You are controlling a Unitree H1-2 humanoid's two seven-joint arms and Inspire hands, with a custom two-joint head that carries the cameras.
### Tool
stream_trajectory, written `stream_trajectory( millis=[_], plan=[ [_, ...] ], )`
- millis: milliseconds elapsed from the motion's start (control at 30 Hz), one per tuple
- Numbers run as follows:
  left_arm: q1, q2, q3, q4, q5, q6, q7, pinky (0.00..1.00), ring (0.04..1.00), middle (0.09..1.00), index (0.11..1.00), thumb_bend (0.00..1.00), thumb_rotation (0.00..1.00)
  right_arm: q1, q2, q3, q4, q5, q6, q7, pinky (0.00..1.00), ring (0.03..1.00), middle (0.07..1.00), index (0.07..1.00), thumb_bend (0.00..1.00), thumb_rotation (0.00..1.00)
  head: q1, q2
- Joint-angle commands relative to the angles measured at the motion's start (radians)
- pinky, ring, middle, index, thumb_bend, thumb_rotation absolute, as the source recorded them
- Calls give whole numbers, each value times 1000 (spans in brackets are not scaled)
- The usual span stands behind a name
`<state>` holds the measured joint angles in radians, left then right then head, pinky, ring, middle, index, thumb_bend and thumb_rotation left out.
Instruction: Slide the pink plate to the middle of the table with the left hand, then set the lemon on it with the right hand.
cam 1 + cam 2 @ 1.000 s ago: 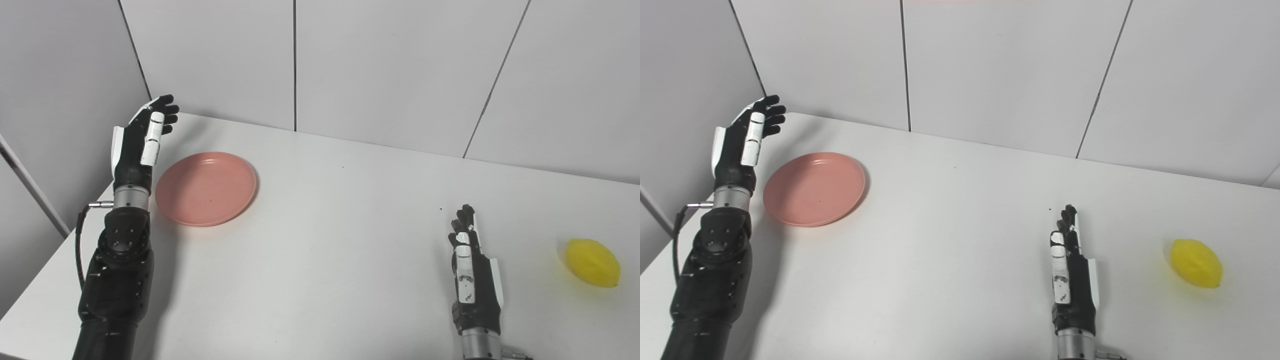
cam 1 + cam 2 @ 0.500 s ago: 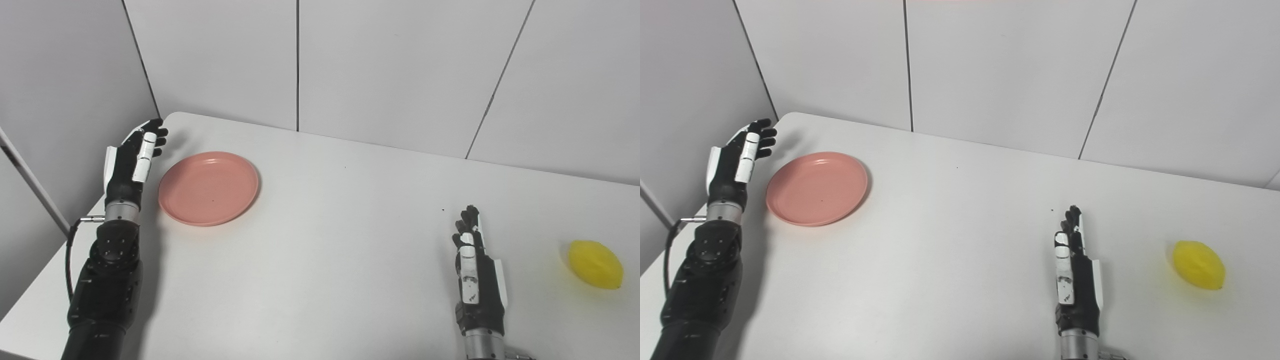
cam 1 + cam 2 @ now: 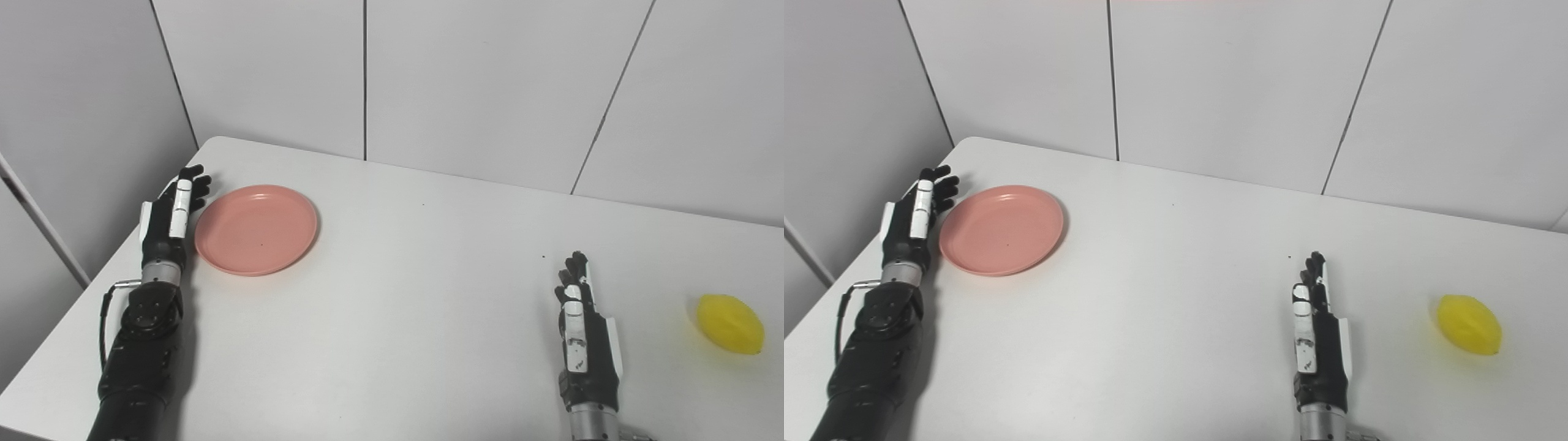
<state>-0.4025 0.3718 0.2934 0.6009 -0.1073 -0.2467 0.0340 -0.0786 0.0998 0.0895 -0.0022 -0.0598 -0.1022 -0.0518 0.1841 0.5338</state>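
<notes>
The plate (image 3: 256, 228) lies flat on the table (image 3: 416, 306), just to the right of the left hand (image 3: 169, 215), far from the middle. The left hand is held edge-on with its fingers (image 3: 942, 184) extended and slightly spread, nothing held; whether its palm side is touching the rim cannot be told. The right hand (image 3: 584, 343) is set low over the table near its front edge, fingers straight and close together, empty. The lemon (image 3: 729, 323) is found well to the right of that hand, apart from it.

The plate is judged to be stiff, light and shallow, with a smooth underside likely to glide easily on the smooth tabletop. No grasp is called for: a push against the rim on its left side, low and along the table, should be enough. A push applied off-centre may spin the plate instead of carrying it straight. The lemon is judged small, rounded and liable to roll; it is best enclosed across its narrower middle from above.

In the right eye view less table is shown left of the left arm, and the gap between hand and rim appears narrower. The left eye view shows the lemon closer to the picture's right edge.
</notes>
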Motion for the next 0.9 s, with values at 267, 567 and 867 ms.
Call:
stream_trajectory(
  millis=[267,567,867],
  plan=[
    [-23,-4,-21,-11,-36,-44,-55,876,840,820,799,622,1000,-4,1,2,-21,11,-48,8,1000,1000,1000,1000,568,1000,0,8],
    [-16,-35,-29,-93,-96,31,-104,881,835,821,802,617,1000,-4,3,3,-25,1,-40,2,1000,1000,1000,1000,581,1000,-1,11],
    [-1,-47,-43,-170,-153,116,-170,864,842,831,811,604,1000,-2,6,0,-23,4,-49,-1,1000,1000,1000,1000,574,1000,-1,14]
  ],
)
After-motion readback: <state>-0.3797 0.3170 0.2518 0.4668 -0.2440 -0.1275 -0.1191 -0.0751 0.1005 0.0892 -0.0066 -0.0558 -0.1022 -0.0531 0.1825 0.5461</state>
